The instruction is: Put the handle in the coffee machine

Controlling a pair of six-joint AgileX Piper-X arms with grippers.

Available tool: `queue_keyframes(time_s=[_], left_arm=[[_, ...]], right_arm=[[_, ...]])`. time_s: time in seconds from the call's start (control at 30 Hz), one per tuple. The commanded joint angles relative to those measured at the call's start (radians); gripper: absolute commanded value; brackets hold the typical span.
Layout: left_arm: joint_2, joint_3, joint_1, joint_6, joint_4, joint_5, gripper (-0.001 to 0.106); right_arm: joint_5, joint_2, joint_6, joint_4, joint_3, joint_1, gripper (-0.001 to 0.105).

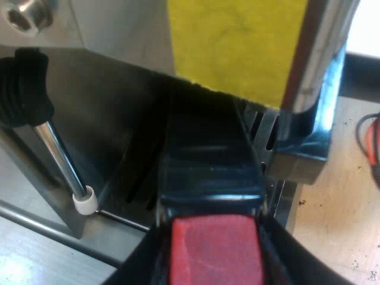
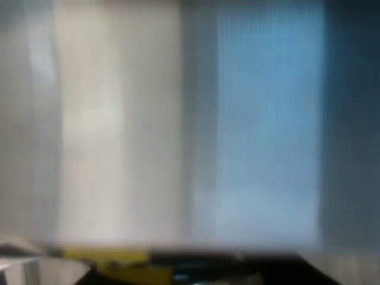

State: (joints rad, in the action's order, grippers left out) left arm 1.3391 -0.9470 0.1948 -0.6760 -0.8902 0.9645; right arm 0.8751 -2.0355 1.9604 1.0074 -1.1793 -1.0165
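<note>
The left gripper (image 1: 211, 240) is closed on the holder's handle (image 1: 211, 172). Its black fingers (image 1: 138, 264) press in on both sides just beside the red end (image 1: 215, 252), which lies nearest the camera. From there the dark handle runs straight away toward the front of the espresso machine (image 1: 119, 35) and passes under the lower edge of a yellow patch (image 1: 237, 41) on the machine's face. The metal part of the holder is hidden there, so whether it is seated or locked into the machine cannot be told.

Beside the handle, the machine's steam wand (image 1: 59, 160) hangs at a slant. It has a ribbed black grip at its upper part, a bright metal tube below and a white tip (image 1: 84, 202) at the end, close to the machine's base. On the other side of the handle a slotted metal grille (image 1: 264, 127) shows beneath a shiny chrome edge of the machine. Past that edge lies a pale wooden table (image 1: 338, 202), speckled with a few dark crumbs.

The right wrist view is smeared into upright bands of pale grey, white and blue. A yellow strip (image 2: 113, 256) and a dark shape that seems to be the right gripper (image 2: 196, 268) lie along the nearest edge. Whether that gripper is open or closed cannot be told.
</note>
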Motion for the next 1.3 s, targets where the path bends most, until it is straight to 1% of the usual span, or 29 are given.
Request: queue_keyframes(time_s=[0.03,0.1,0.2,0.33,0.37,0.43,0.47,0.5,0.53,0.57,0.6,0.63,0.73,0.87,0.9,1.03,1.13,1.17,1.23,1.3], left_arm=[[-0.026,-0.029,0.015,0.001,0.026,0.105,0.000],[-0.026,-0.029,0.015,0.001,0.026,0.089,0.000],[-0.026,-0.029,0.015,0.001,0.026,0.087,0.000],[-0.026,-0.029,0.015,0.001,0.026,0.087,0.000],[-0.026,-0.029,0.015,0.001,0.026,0.087,0.003],[-0.026,-0.029,0.015,0.001,0.026,0.087,0.015],[-0.026,-0.029,0.015,0.001,0.026,0.087,0.026],[-0.026,-0.029,0.015,0.001,0.026,0.084,0.041],[-0.026,-0.029,0.015,0.001,0.026,0.084,0.046],[-0.026,-0.029,0.015,0.001,0.026,0.084,0.059],[-0.026,-0.029,0.015,0.000,0.026,0.084,0.068],[-0.026,-0.029,0.015,-0.002,0.026,0.084,0.070],[-0.026,-0.029,0.015,-0.006,0.026,0.077,0.070],[-0.029,-0.029,0.017,-0.006,0.017,0.030,0.070],[-0.036,-0.031,0.025,-0.006,0.005,0.028,0.070],[-0.091,-0.030,0.069,-0.003,-0.011,0.091,0.070],[-0.121,-0.049,0.114,-0.006,-0.025,0.105,0.070],[-0.120,-0.066,0.132,-0.007,-0.047,0.105,0.068],[-0.120,-0.092,0.151,-0.007,-0.089,0.105,0.059],[-0.120,-0.144,0.158,-0.007,-0.151,0.088,0.035]], right_arm=[[-0.040,0.015,0.061,0.106,-0.034,0.013,0.029],[-0.035,0.015,0.090,0.138,-0.034,0.012,0.029],[-0.034,0.015,0.110,0.187,-0.034,0.012,0.029],[-0.034,0.015,0.110,0.209,-0.034,0.012,0.029],[-0.034,0.015,0.110,0.208,-0.034,0.012,0.029],[-0.034,0.017,0.110,0.208,-0.034,0.012,0.029],[-0.029,0.018,0.112,0.216,-0.034,0.012,0.029],[-0.019,0.020,0.112,0.225,-0.037,0.012,0.029],[-0.014,0.019,0.112,0.229,-0.038,0.012,0.029],[-0.010,0.019,0.116,0.238,-0.041,0.012,0.029],[-0.009,0.022,0.116,0.241,-0.040,0.012,0.029],[-0.007,0.022,0.115,0.241,-0.040,0.012,0.029],[0.002,0.025,0.120,0.245,-0.040,0.012,0.029],[0.002,0.025,0.130,0.252,-0.043,0.012,0.029],[0.002,0.025,0.130,0.253,-0.043,0.012,0.029],[0.002,0.025,0.130,0.253,-0.043,0.012,0.029],[0.002,0.025,0.130,0.253,-0.043,0.012,0.029],[0.002,0.025,0.130,0.253,-0.043,0.012,0.029],[0.004,0.025,0.130,0.253,-0.043,0.012,0.029],[0.006,0.025,0.130,0.253,-0.043,0.012,0.029]])
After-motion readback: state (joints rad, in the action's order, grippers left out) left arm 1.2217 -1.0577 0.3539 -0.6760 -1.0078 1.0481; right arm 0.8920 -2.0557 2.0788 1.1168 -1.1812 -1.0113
